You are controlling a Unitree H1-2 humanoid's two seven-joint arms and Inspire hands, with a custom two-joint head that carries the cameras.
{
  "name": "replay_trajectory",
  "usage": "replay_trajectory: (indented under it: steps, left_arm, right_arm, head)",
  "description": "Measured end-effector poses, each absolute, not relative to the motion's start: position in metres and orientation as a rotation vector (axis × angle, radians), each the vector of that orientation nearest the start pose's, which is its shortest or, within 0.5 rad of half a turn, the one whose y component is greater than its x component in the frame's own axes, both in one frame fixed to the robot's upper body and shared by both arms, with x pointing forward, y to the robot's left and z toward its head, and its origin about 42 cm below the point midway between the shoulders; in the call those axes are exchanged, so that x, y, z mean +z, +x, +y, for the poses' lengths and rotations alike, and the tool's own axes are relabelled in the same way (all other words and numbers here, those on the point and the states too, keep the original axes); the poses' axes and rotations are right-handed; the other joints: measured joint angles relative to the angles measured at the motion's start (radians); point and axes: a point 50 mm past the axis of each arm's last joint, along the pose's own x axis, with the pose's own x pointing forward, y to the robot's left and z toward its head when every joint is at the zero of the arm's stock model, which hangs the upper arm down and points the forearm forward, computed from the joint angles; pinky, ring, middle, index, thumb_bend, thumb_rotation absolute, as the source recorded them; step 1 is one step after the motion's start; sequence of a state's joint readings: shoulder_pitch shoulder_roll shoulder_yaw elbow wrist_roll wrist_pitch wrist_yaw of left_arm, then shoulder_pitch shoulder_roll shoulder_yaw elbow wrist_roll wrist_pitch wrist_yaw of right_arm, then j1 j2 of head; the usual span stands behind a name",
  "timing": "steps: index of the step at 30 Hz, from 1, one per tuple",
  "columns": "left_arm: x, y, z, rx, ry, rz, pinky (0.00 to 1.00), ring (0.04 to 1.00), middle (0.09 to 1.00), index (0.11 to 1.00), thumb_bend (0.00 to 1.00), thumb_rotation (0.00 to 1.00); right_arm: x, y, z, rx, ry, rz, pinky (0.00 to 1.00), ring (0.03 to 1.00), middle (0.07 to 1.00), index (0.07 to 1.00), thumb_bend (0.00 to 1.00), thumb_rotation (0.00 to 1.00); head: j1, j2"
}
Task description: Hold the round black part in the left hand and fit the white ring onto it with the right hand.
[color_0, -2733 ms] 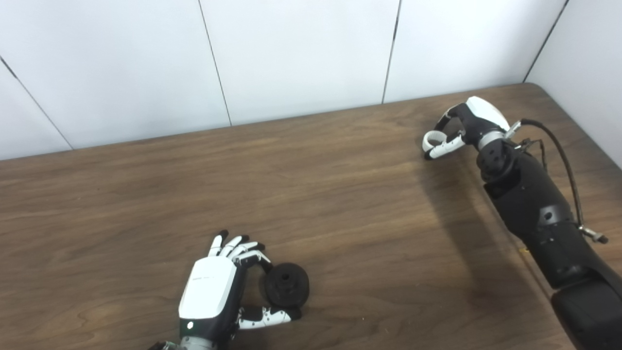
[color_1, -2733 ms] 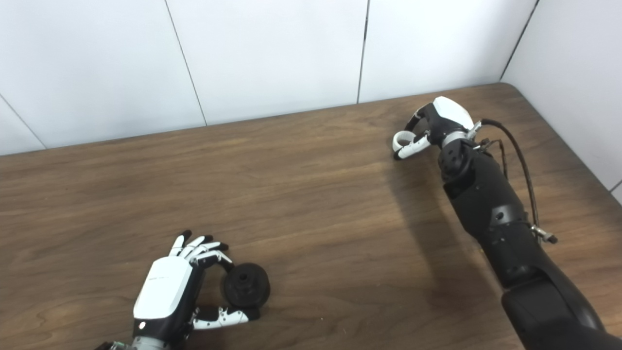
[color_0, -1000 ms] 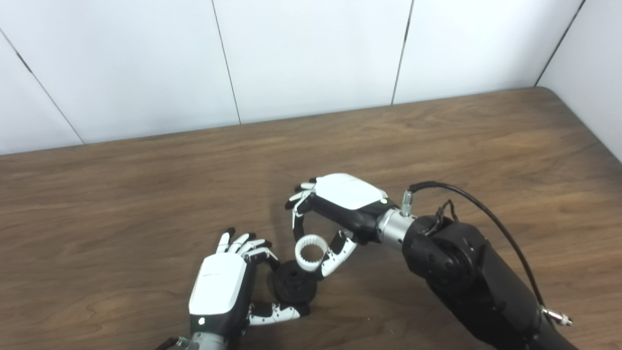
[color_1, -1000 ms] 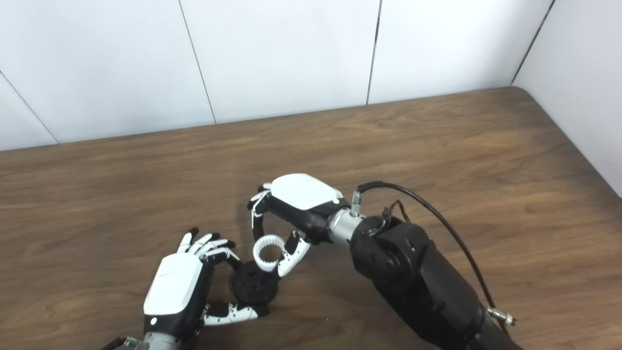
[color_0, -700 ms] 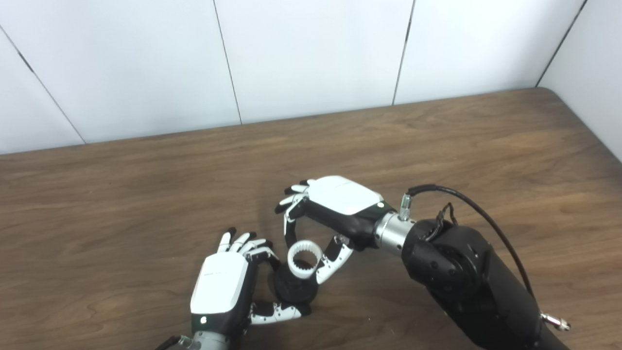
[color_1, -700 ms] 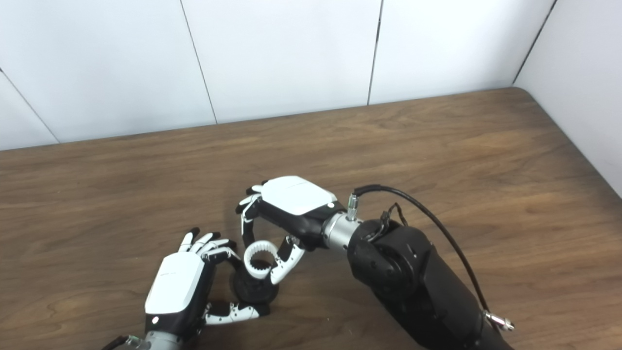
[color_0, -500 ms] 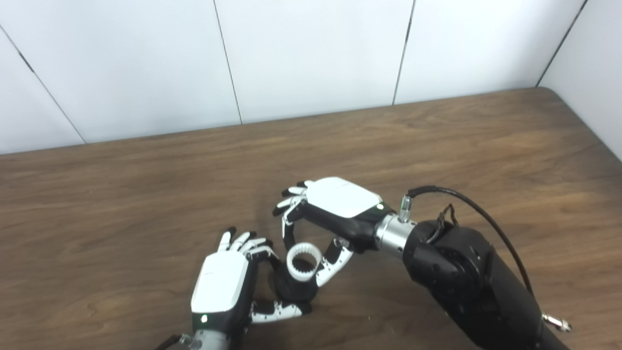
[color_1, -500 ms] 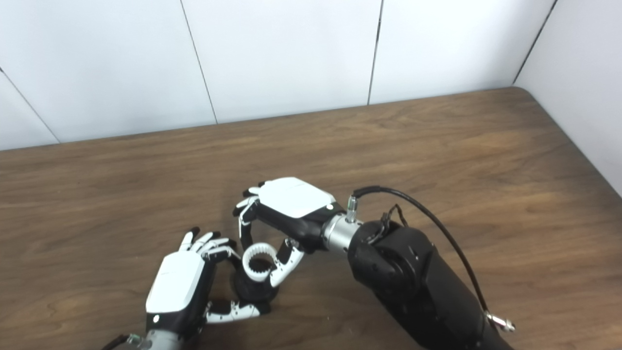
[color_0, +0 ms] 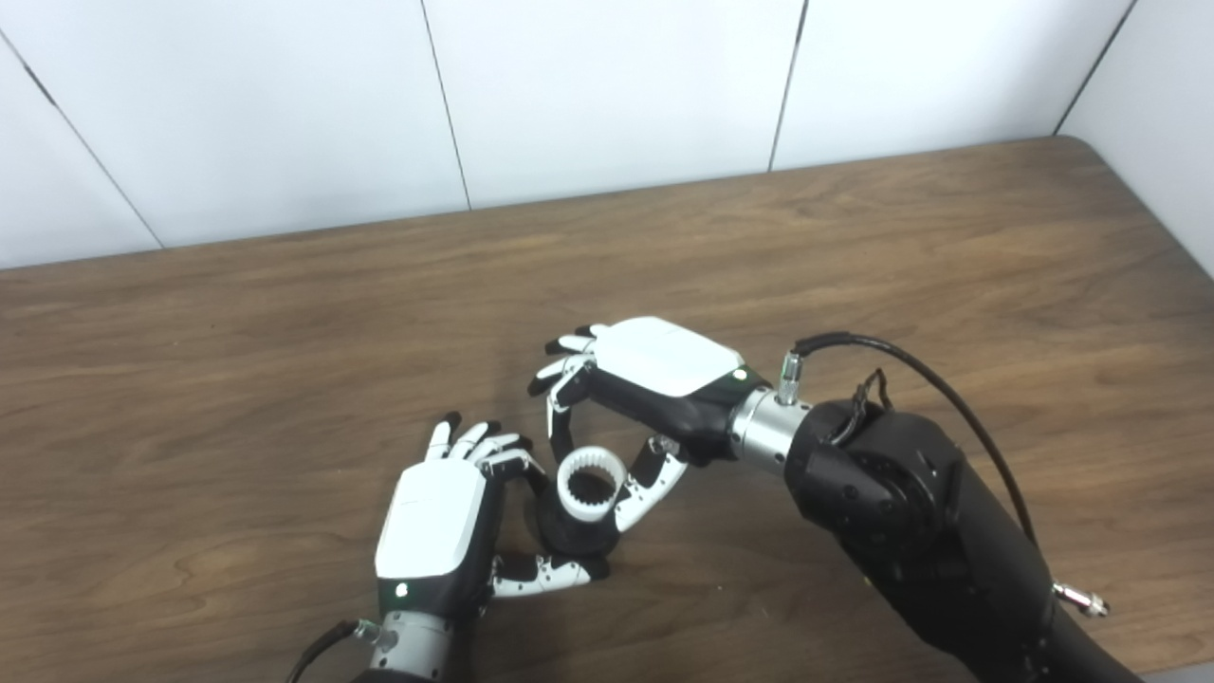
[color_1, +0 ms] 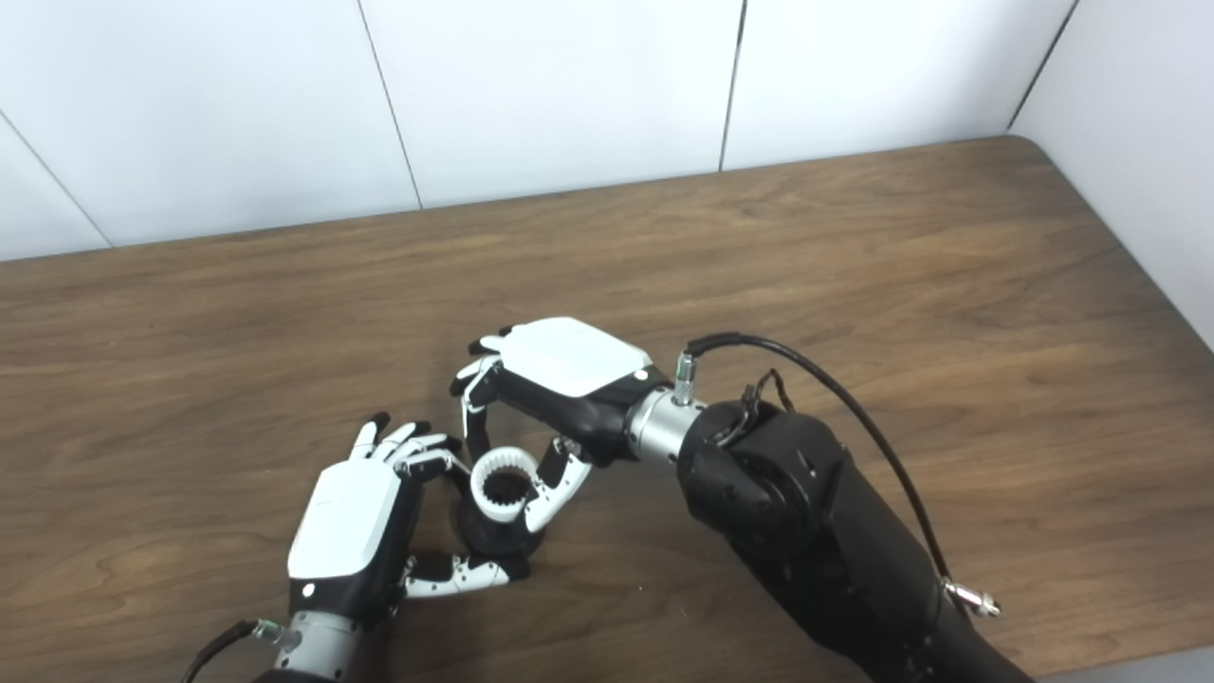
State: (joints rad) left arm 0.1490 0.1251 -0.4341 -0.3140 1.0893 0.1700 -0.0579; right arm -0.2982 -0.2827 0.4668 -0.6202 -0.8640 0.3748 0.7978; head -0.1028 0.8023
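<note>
The round black part (color_0: pixel 572 533) rests on the brown table (color_0: pixel 854 247) near the front, gripped between the thumb and fingers of my left hand (color_0: pixel 438 531). The white ring (color_0: pixel 590 484), toothed on its inside, sits directly over the black part's top, pinched between the thumb and a finger of my right hand (color_0: pixel 645 375). Ring and black part overlap in both views; whether the ring is seated on the part cannot be told. The right hand arches over from the right, its forearm (color_1: pixel 806 531) crossing the front right of the table.
White wall panels (color_0: pixel 607 85) rise behind the table's far edge, and another wall (color_0: pixel 1167 104) closes the right side. A black cable (color_0: pixel 929 389) loops off the right wrist. The table's front edge shows at the lower right.
The right hand carried the white ring from the far right of the table to the black part and lowered it onto its top. The left hand kept its hold. The camera tilted slightly.
</note>
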Motion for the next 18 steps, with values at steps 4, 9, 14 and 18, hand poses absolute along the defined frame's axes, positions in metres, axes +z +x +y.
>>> replay_trajectory:
  steps: [4,9,14,18]
  left_arm:
    - [0.129,0.214,0.144,-0.249,1.12,-0.163,1.0,0.888,0.78,0.483,0.52,0.05]
    - [0.129,0.214,0.143,-0.25,1.12,-0.164,1.0,0.885,0.78,0.483,0.52,0.05]
    - [0.129,0.214,0.143,-0.249,1.124,-0.165,1.0,0.884,0.779,0.483,0.52,0.05]
    - [0.129,0.214,0.143,-0.249,1.124,-0.164,1.0,0.885,0.779,0.483,0.52,0.05]
  right_arm:
    - [0.259,0.274,-0.139,0.717,-1.182,-0.265,1.0,0.96,0.843,0.483,0.52,0.13]
    - [0.255,0.278,-0.136,0.722,-1.181,-0.254,1.0,0.963,0.841,0.483,0.52,0.14]
    - [0.251,0.276,-0.133,0.727,-1.171,-0.248,1.0,0.962,0.841,0.483,0.52,0.14]
    - [0.245,0.276,-0.131,0.733,-1.16,-0.232,1.0,0.96,0.84,0.483,0.52,0.13]
  head:
    - [0.0,0.003]
    - [0.002,0.006]
    - [0.003,0.009]
    - [0.003,0.009]
